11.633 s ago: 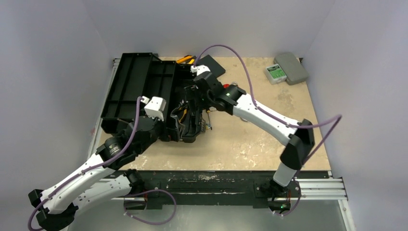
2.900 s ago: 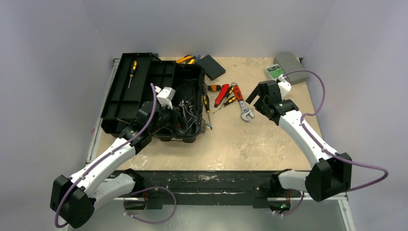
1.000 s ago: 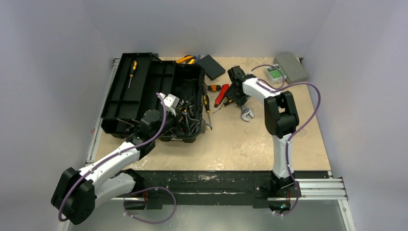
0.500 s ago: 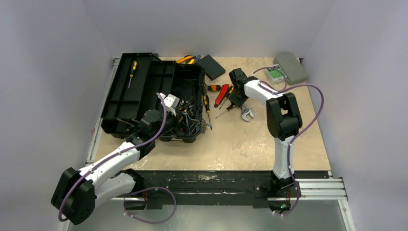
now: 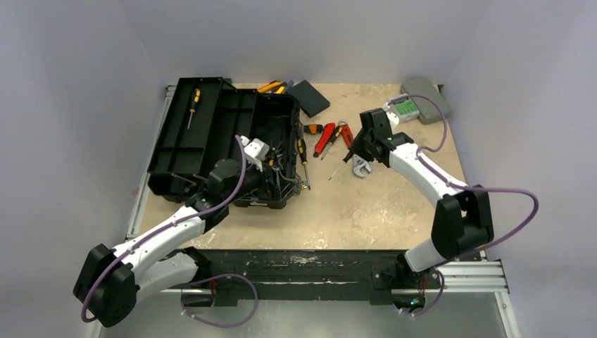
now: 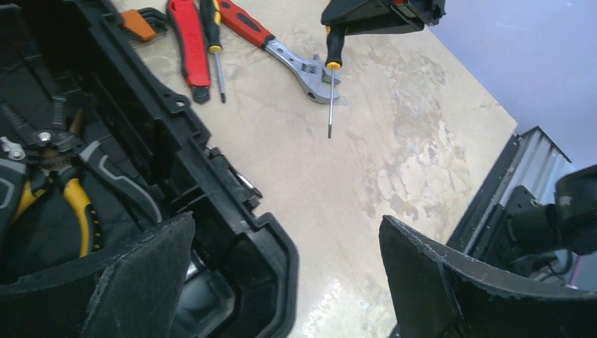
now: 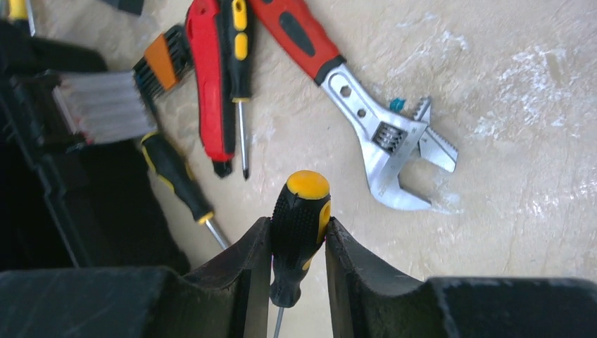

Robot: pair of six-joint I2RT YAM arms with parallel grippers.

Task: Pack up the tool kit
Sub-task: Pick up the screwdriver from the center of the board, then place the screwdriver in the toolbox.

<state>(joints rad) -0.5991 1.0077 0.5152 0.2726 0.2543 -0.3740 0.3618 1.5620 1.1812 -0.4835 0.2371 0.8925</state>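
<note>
Screwdriver: newly taken up.
Jaws wider a second ago over the loose tools, the right gripper now clamps its handle, lifted; the left gripper gapes beside the toolbox, near the centre of the top view; the wrench is unpacked.

Open black toolbox; screwdriver between fingers

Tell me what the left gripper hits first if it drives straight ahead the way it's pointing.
Probably the toolbox: in the wrist view its black corner rim sits right between the fingers of the open left gripper, with bare table beyond. Depth is unclear, so it might just clear the rim.
</note>
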